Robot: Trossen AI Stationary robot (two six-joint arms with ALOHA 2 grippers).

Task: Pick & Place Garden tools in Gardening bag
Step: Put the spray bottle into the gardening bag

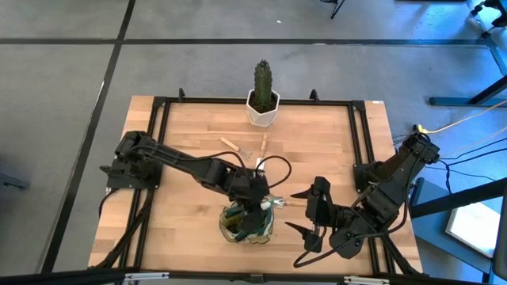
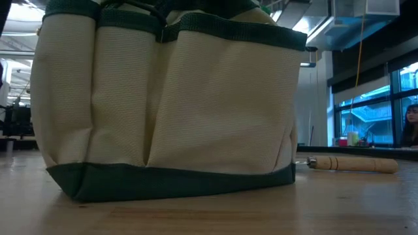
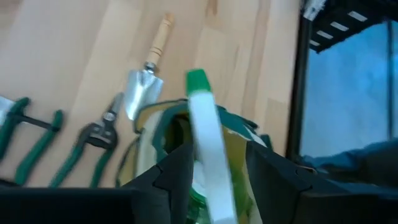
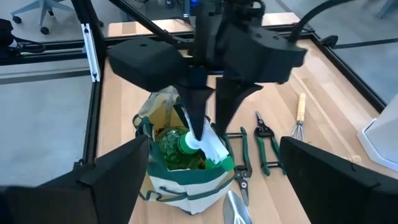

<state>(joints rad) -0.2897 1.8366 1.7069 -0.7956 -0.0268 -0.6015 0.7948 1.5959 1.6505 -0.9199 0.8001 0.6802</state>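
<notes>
The gardening bag [image 1: 247, 224] sits low and center in the overhead shot, near the front edge of the worktop [image 1: 190, 131], with the green sprayer [image 4: 186, 142] poking out of its open mouth. The left gripper [image 4: 206, 118] is right over the bag and its jaws are part open around the sprayer's white and green head. In the table-level shot the bag fills most of the frame, cream panels over a dark green base.

Still out on the wood are the trowel [image 3: 142, 87] and the pruning shears [image 3: 93, 143], both just beside the bag. A wooden-handled fork [image 4: 300, 115] lies further off with another pair of green-handled shears [image 4: 266, 144].

The right gripper [image 1: 305, 211] hangs lower right of the bag, jaws wide apart and holding nothing.

The worktop is pale butcher-block with a black frame running along its edges. A cactus [image 1: 262, 81] in a white pot [image 1: 263, 111] stands at the top middle edge, well apart from everything. The left arm reaches over the left side of the wood. Beyond it is grey floor with dark lines, and blue-lit windows show behind the table in the table-level shot.
</notes>
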